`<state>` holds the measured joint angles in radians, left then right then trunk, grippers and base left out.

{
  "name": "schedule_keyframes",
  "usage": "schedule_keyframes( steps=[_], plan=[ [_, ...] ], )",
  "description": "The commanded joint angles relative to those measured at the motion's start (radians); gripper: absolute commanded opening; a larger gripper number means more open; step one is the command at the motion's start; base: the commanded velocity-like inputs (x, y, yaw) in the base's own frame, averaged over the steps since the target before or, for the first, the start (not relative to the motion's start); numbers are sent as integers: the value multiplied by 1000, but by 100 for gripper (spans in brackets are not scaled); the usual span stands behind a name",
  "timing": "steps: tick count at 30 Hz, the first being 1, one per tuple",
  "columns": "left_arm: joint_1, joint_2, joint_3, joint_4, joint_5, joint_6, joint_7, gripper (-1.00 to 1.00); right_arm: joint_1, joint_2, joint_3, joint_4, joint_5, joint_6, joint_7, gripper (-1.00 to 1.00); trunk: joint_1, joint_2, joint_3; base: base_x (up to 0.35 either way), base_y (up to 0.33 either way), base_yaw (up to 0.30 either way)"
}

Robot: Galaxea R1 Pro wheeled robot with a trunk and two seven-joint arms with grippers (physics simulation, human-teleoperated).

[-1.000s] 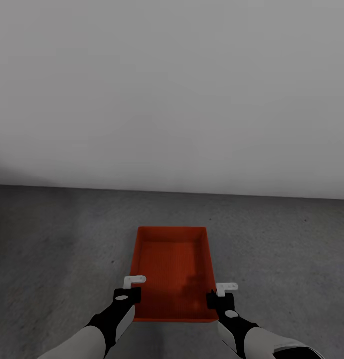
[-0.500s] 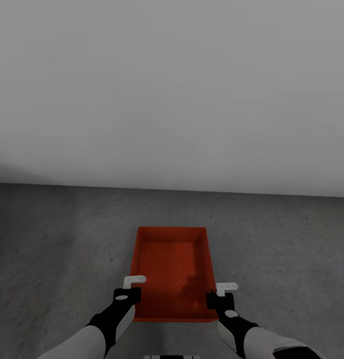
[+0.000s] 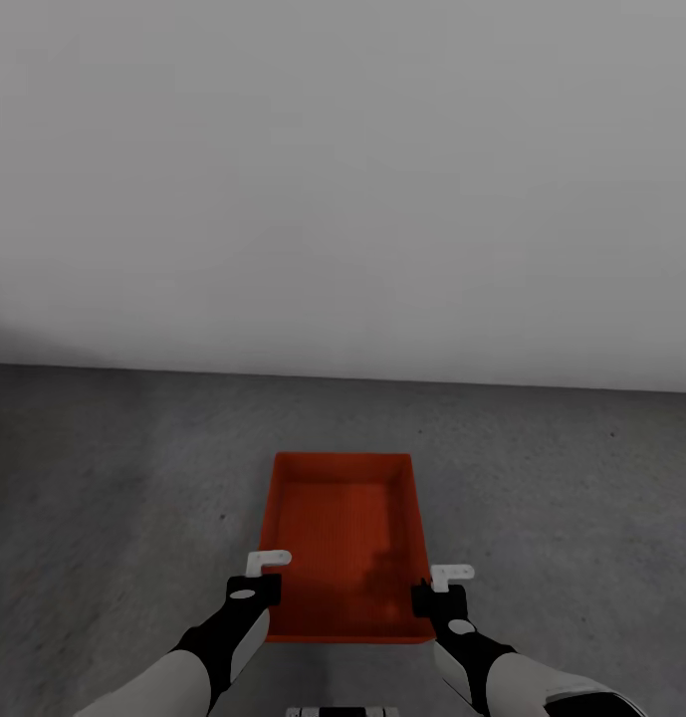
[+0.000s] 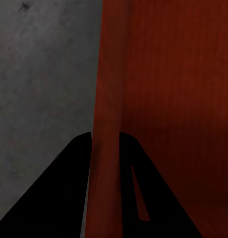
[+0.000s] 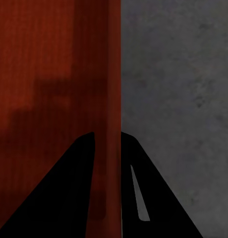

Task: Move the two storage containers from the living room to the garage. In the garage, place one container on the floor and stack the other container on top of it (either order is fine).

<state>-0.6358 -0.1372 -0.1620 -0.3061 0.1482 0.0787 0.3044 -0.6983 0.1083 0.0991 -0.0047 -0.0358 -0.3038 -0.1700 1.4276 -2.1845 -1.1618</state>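
One red-orange storage container, open-topped and with nothing in it, is held lengthwise in front of me over the dark grey concrete floor of the garage. My left gripper is shut on its left side wall near the near corner. In the left wrist view the wall runs between the two dark fingers. My right gripper is shut on the right side wall the same way, and that wall passes between its fingers. Whether the container touches the floor I cannot tell.
A plain white wall stands a short way beyond the container and meets the floor in a straight line. Bare concrete stretches to both sides. A small part of my own base shows at the bottom edge.
The camera has shifted slightly: the wall-floor line sits a little higher and a piece of my base has come into view. Container and both grippers hold their places.
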Motion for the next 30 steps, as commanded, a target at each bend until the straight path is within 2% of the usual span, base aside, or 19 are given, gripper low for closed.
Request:
schedule_keyframes(
  steps=[1,3,14,20,30],
  plan=[
    [-1,1,59,-5,8,-33,15,-100,0,1,-57,0,14,2,4,-100,4,-8,-4,0,0,0],
    [-1,1,59,-5,8,-33,15,-100,0,1,-57,0,14,1,4,-100,11,-22,-10,0,0,0],
    [-1,1,59,-5,8,-33,15,-100,0,1,-57,0,14,0,4,-100,11,-22,-10,0,0,0],
    [-1,1,59,-5,8,-33,15,-100,0,1,-57,0,14,0,4,-100,34,-64,-29,0,0,0],
    [-1,1,59,-5,8,-33,15,-100,0,1,-57,0,14,1,4,-100,34,-64,-29,0,0,0]
  ],
)
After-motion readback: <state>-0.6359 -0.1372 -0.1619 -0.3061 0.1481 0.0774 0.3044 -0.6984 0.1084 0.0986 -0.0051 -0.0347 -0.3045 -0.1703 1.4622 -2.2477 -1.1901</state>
